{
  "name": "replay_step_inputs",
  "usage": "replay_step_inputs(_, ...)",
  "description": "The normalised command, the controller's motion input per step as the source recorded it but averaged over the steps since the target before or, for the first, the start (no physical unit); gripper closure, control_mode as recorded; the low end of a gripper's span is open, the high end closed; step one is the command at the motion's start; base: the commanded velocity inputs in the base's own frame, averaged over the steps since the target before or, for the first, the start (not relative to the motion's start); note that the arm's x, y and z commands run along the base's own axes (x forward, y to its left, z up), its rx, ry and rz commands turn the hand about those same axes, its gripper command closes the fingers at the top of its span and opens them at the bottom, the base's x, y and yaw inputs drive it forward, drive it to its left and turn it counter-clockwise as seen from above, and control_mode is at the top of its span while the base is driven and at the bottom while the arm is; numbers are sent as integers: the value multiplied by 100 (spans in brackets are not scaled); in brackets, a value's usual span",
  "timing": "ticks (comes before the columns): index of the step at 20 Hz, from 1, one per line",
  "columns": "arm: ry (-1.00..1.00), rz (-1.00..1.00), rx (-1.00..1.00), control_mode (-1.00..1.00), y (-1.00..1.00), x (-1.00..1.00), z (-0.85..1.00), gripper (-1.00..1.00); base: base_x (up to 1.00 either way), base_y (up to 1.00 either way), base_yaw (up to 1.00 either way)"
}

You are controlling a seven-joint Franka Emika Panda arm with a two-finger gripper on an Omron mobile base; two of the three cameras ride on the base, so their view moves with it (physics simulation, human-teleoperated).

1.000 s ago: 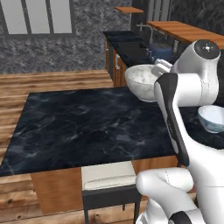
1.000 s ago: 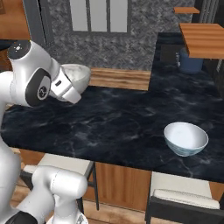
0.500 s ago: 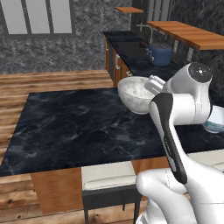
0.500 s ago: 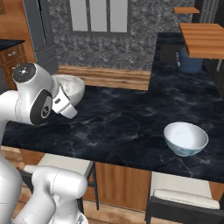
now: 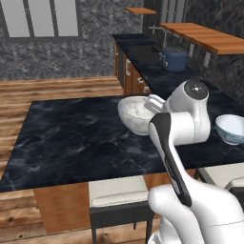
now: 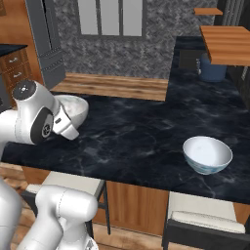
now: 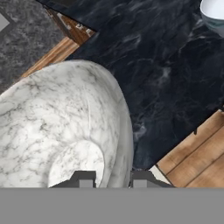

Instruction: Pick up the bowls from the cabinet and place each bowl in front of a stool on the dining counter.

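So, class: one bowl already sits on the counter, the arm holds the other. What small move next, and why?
Probably lower the stone bowl onto the counter ahead of the near stool. The gripper is shut on its rim, and the white bowl already sits before the other stool.

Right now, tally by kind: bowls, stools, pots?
Bowls: 2, stone-speckled bowl in the pincer, white teal-rimmed bowl on the dining counter.
Stools: 2, left stool, right stool.
Pots: 1, blue-grey pot.
Total: 5
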Motion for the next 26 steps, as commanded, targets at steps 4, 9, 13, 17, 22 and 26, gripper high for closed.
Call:
replay_step_inputs(4,2,-4,-1,-100,25,16,-32,100,0,0,0)
replay_step_inputs(9,0,0,0,-100,14,12,-36,100,0,0,0)
replay_step_inputs(13,0,0,0,-100,4,4,-42,100,0,0,0)
replay_step_inputs(17,0,0,0,-100,0,6,-36,100,0,0,0)
replay_step_inputs(22,0,0,0,-100,0,11,-31,100,0,0,0)
replay_step_inputs(26,0,0,0,-100,3,13,-28,100,0,0,0)
